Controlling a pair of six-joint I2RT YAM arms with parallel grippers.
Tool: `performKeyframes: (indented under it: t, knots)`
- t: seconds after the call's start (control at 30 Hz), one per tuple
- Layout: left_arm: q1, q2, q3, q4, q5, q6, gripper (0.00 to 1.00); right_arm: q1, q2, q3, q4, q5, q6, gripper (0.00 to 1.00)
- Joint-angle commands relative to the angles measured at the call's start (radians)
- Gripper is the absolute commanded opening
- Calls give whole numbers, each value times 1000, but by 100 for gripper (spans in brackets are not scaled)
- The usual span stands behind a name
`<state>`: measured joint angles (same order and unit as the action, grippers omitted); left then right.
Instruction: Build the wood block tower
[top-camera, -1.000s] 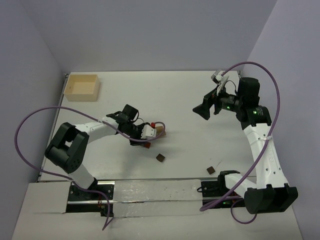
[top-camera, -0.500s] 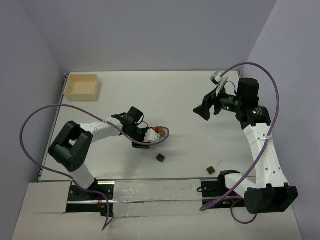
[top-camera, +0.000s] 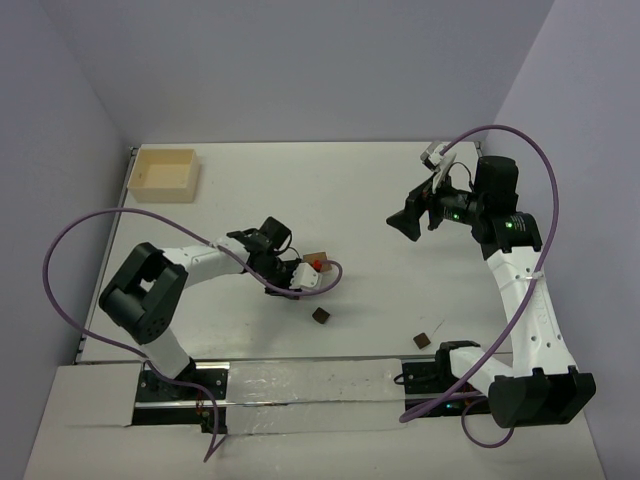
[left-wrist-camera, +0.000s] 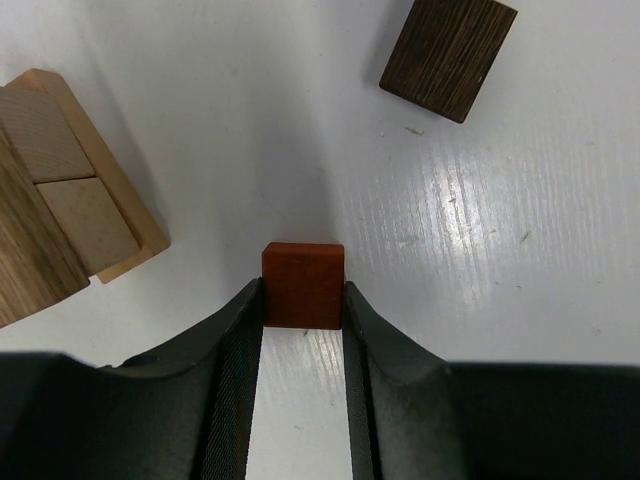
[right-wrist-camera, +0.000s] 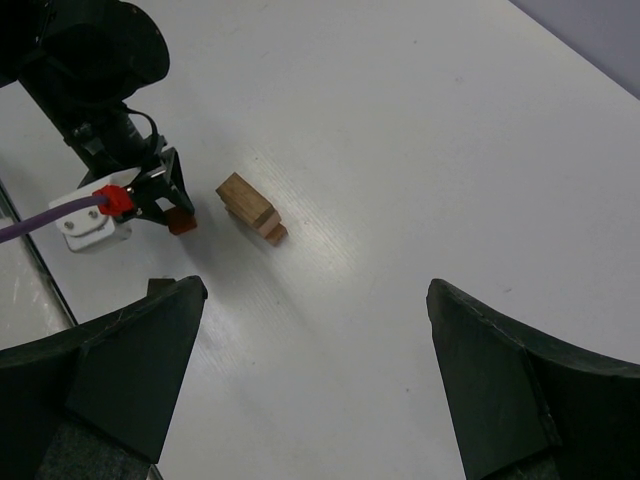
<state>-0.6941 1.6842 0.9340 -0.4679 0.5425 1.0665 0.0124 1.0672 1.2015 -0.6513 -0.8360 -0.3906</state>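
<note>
My left gripper (left-wrist-camera: 303, 300) is shut on a small reddish-brown block (left-wrist-camera: 303, 285), held low over the table. The partly built tower (left-wrist-camera: 60, 210), made of light tan pieces, lies just to its left in the left wrist view. In the top view the tower (top-camera: 318, 258) sits by the left gripper (top-camera: 298, 289). The right wrist view shows the tower (right-wrist-camera: 250, 208) and the held block (right-wrist-camera: 181, 222) side by side and apart. A dark brown block (left-wrist-camera: 447, 55) lies beyond the gripper. My right gripper (top-camera: 405, 222) is open, empty and raised at the right.
The dark brown block (top-camera: 321, 315) lies just in front of the left gripper. A second dark brown block (top-camera: 422, 341) lies near the right arm's base. A pale square wooden box (top-camera: 163, 174) stands at the far left corner. A purple cable (top-camera: 100, 225) loops over the left arm.
My left gripper has shifted a little and closed on the reddish-brown block. The right arm has not moved.
</note>
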Motion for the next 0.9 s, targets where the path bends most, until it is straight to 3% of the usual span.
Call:
performKeyframes:
  t: [0.0,0.17,0.4,0.57,0.87]
  knots:
    - [-8,-42,-4,-20,10,-8,30,-5,-10,1,9,-5,-14,100]
    - [-13,-120,12,-52,16,-128,20,-5,-13,-2,9,-7,-16,100]
    - [-13,-169,219,-134,-32,-430,8,-5,-12,-15,26,2,3,100]
    - [-13,-103,363,-177,-72,-520,4,-5,-12,-18,34,21,16,100]
    - [-14,19,487,-184,-129,-603,6,-5,-23,-39,63,62,55,100]
